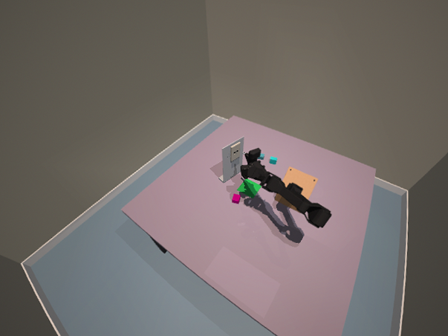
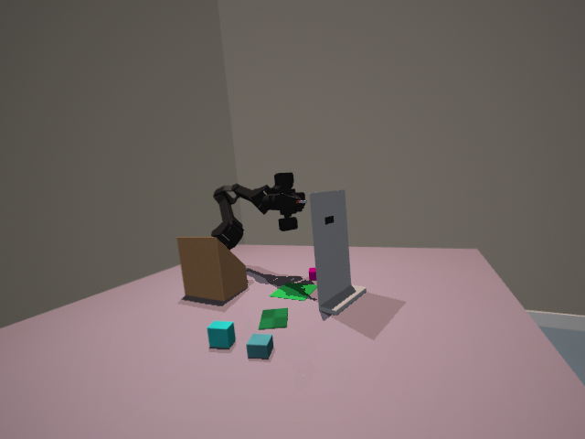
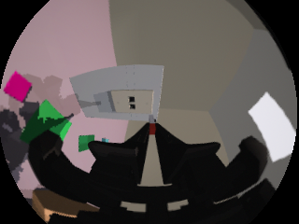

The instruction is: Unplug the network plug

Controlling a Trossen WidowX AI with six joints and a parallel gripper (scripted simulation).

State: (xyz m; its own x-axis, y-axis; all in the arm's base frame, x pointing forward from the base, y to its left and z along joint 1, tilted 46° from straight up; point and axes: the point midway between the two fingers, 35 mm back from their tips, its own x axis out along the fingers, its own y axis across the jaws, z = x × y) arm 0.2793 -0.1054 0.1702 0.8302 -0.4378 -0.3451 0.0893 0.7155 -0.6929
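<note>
My gripper [image 2: 300, 201] [image 3: 152, 125] is shut on the plug, whose red part and short grey front end show at the fingertips in the wrist view. The upright grey panel [image 1: 227, 164] [image 2: 332, 250] [image 3: 103, 79] stands in front of the fingertips, with a gap between the plug and the panel. The beige socket plate [image 1: 232, 154] [image 3: 121, 102] shows two dark openings, and no plug sits in them. A larger green square [image 1: 249, 188] [image 2: 288, 293] [image 3: 42, 123] lies flat on the table below the arm. A smaller green square [image 2: 273, 318] [image 3: 85, 143] lies nearby. Which one is the marked square I cannot tell.
A magenta cube [image 1: 236, 199] [image 2: 312, 273] [image 3: 18, 86] lies beside the larger green square. Two teal blocks [image 2: 220, 335] [image 2: 260, 347] stand near the smaller one. A brown wedge-shaped block [image 1: 303, 179] [image 2: 200, 269] stands beside the arm. The panel's foot [image 2: 349, 301] rests on the table.
</note>
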